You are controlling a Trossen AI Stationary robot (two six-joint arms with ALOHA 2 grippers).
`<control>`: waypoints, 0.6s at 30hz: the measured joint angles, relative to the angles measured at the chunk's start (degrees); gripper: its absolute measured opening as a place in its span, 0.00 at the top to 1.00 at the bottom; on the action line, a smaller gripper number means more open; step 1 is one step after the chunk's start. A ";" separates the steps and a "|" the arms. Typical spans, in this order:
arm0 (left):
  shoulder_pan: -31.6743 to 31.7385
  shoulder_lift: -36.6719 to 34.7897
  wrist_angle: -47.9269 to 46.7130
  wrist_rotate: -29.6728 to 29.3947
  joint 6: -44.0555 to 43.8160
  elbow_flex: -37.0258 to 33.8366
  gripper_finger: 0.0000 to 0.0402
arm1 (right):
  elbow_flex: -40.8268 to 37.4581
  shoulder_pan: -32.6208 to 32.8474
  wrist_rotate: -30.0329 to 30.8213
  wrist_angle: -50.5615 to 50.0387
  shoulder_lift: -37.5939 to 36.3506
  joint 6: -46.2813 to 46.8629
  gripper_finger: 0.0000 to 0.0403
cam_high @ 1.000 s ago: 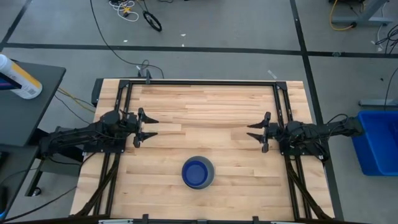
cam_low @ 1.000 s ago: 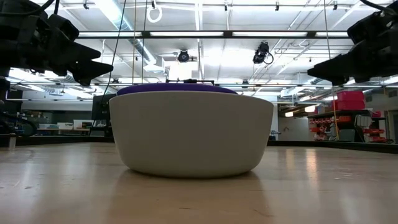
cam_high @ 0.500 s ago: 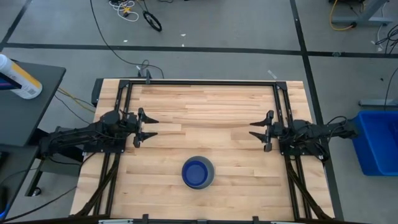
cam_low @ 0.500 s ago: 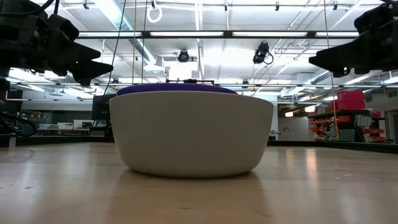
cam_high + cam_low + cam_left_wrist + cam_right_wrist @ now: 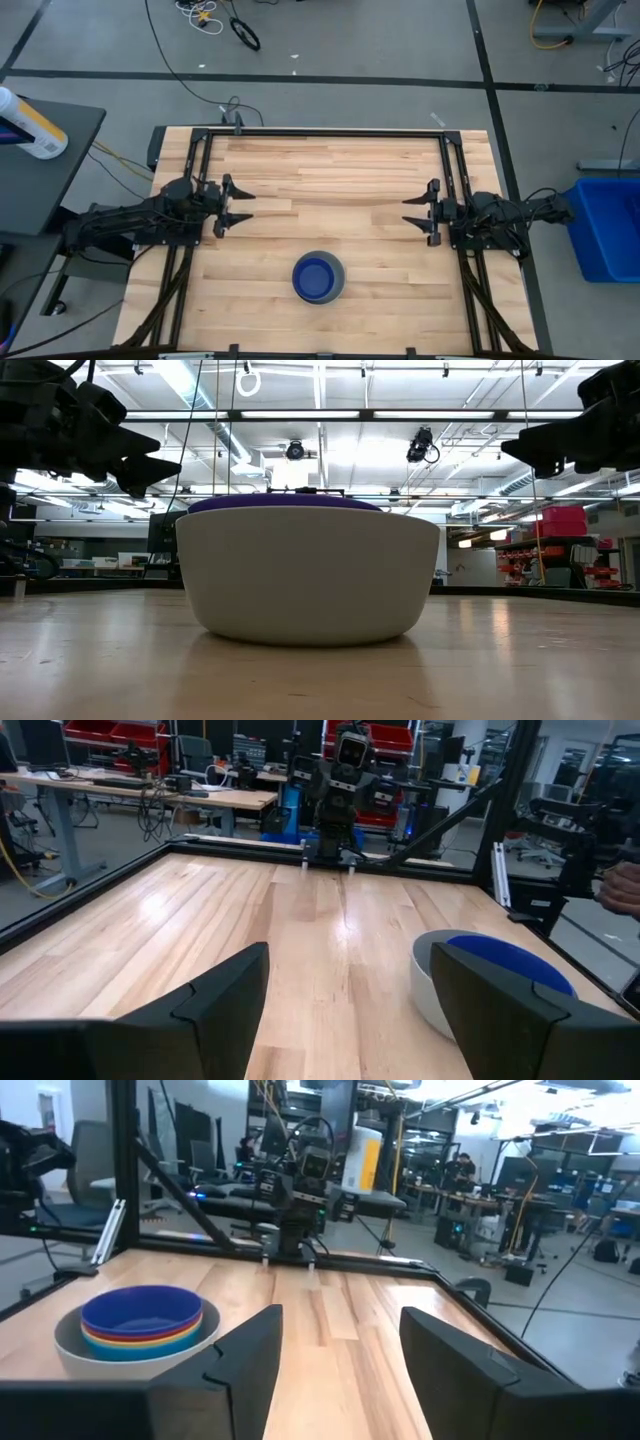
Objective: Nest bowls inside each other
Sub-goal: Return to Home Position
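Observation:
The bowls [image 5: 318, 278] stand as one stack near the middle of the table's near edge. The pale grey bowl [image 5: 308, 575] rests on its base on the wood. The dark blue bowl [image 5: 140, 1308] sits on top inside it, with light blue, yellow and red rims showing under it. My left gripper [image 5: 246, 205] hovers level at the table's left side, open, with nothing between its fingers. My right gripper [image 5: 408, 212] hovers level at the right side, also open with nothing between its fingers. Both point toward the table's middle, well clear of the stack [image 5: 490, 975].
A black frame [image 5: 330, 133] runs round the wooden table. A blue bin [image 5: 608, 225] stands on the floor at the right. A dark side table with a bottle [image 5: 30, 122] stands at the left. Bare wood lies between the grippers and behind the stack.
My right gripper has tipped its fingers up a little toward level and drawn slightly back toward the table's right edge. The bowls and my left gripper have kept still.

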 joint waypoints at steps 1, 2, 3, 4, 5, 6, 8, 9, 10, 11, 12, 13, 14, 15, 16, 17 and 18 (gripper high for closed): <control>-0.01 0.00 0.05 0.33 0.01 0.00 0.29 | 0.00 -0.08 0.19 0.02 0.00 0.00 0.46; 0.00 -0.02 0.07 0.70 0.07 0.00 0.29 | 0.00 -0.26 0.25 0.02 0.00 0.00 0.46; 0.00 0.00 0.11 0.96 0.07 0.00 0.29 | 0.00 -0.48 0.23 0.02 0.00 0.04 0.46; -0.02 0.00 0.13 1.04 0.07 0.00 0.29 | 0.00 -0.76 0.24 0.02 0.00 0.07 0.45; -0.02 -0.01 0.11 1.02 0.12 0.00 0.29 | 0.00 -1.00 0.25 0.02 0.00 0.09 0.45; -0.02 0.00 0.11 1.02 0.26 0.00 0.29 | 0.00 -1.28 0.25 0.02 0.00 0.15 0.45; -0.02 0.00 0.13 1.02 0.28 0.00 0.29 | 0.00 -1.88 0.23 0.02 0.00 0.23 0.44; -0.02 0.00 0.13 1.02 0.28 0.00 0.29 | 0.00 -2.09 0.18 0.02 0.00 0.52 0.44; -0.02 0.00 0.13 1.04 0.30 0.00 0.29 | 0.00 -2.28 -0.05 0.02 0.00 0.63 0.43; -0.02 0.00 0.13 1.06 0.44 0.00 0.29 | 0.00 -2.37 -0.18 0.02 0.00 0.63 0.43; -0.02 0.00 0.13 1.06 0.59 0.00 0.29 | 0.00 -2.36 -0.19 0.02 0.00 0.63 0.43; -0.02 0.00 0.13 1.06 0.74 0.00 0.29 | 0.00 -2.36 -0.17 0.02 -0.02 0.63 0.42; -0.02 0.00 0.15 1.06 0.92 0.00 0.29 | 0.00 -2.36 -0.17 0.02 -0.01 0.62 0.42; -0.02 0.00 0.15 1.06 1.03 0.00 0.29 | 0.00 -2.36 -0.18 0.02 -0.02 0.59 0.42; -0.02 -0.01 0.15 1.06 1.03 0.00 0.29 | 0.00 -2.36 -0.21 0.02 -0.02 0.62 0.41; -0.02 0.00 0.14 1.21 1.12 0.00 0.29 | 0.00 -2.36 -0.21 0.00 -0.01 0.72 0.41; -0.02 0.00 0.17 1.48 1.53 0.00 0.29 | 0.00 -2.36 -0.22 0.02 0.04 0.82 0.40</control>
